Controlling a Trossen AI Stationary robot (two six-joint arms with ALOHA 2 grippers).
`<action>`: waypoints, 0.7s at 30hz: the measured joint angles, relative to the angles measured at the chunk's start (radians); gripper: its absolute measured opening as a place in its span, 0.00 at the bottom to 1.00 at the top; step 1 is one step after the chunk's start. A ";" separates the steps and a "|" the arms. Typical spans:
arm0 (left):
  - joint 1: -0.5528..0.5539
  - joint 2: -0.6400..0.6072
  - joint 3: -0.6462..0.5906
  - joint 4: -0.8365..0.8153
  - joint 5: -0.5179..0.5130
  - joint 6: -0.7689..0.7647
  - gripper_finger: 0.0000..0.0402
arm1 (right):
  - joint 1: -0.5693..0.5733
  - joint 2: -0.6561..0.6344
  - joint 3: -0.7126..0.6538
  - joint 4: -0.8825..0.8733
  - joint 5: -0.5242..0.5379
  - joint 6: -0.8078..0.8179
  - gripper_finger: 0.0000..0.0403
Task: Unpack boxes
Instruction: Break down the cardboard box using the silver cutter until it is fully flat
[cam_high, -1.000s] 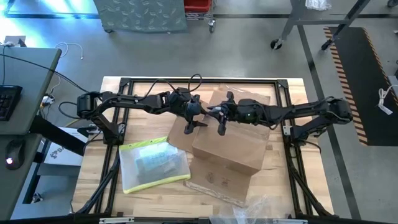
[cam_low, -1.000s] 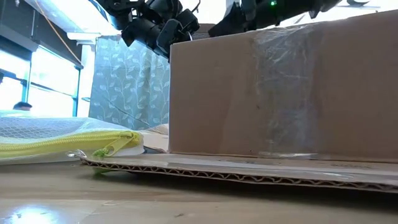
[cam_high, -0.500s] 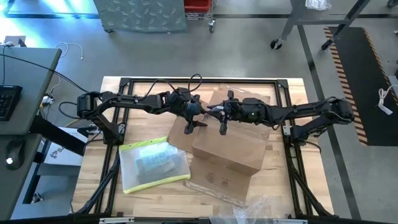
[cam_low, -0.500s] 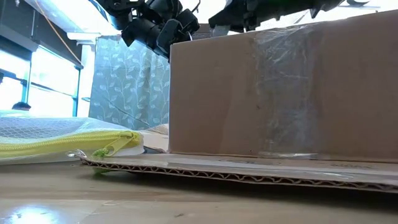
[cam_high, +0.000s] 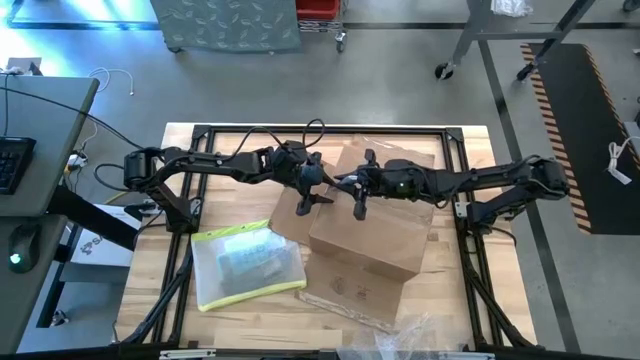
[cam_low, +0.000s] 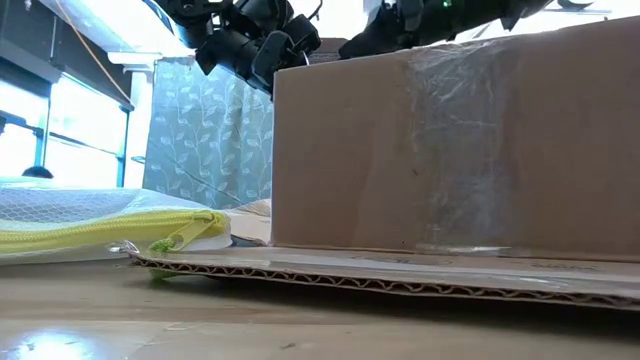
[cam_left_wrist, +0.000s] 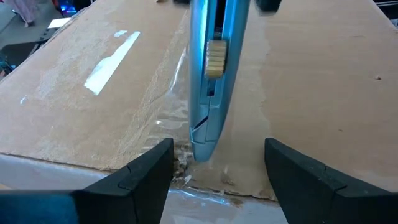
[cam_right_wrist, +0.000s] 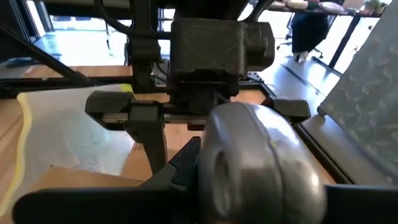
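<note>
1. The box (cam_high: 370, 225) sits mid-tabletop, right of centre, its taped top seam facing up. Both arms meet over its far-left top edge.
2. The right gripper (cam_high: 358, 200) has its fingers pressed on a blue cutter (cam_left_wrist: 208, 74), whose tip rests on the tape (cam_left_wrist: 180, 134) at the seam's end, as the left wrist view shows. The step in hand looks like slitting that tape.
3. The left gripper (cam_high: 312, 198) hangs just beside it, over the box's left corner, fingers (cam_left_wrist: 143, 171) spread wide on either side of the cutter tip, holding nothing.
4. To do it well: keep the blade shallow and upright, run it straight along the seam line, and let the left arm steady the box so it does not slide.
5. Edges: the cutter starts right at the box edge, where wrinkled tape could snag the tip; a slow start seems wise.
6. Room: the seam runs clear across the top. The pouch (cam_high: 245, 265) with the yellow edge lies near the box's left side, and a flat cardboard sheet (cam_low: 380, 275) lies under the box's near side. The grippers are close together, so the left arm should give way as the cut advances.
</note>
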 joint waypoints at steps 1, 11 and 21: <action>0.000 0.000 0.000 0.001 -0.001 0.001 0.58 | -0.002 0.000 0.002 -0.015 -0.003 0.002 0.14; 0.000 0.001 0.000 0.012 -0.005 -0.001 0.58 | 0.002 -0.014 0.001 -0.054 -0.002 -0.029 0.14; 0.000 0.002 0.000 0.019 -0.006 -0.002 0.58 | 0.017 -0.055 -0.004 -0.057 0.017 -0.061 0.14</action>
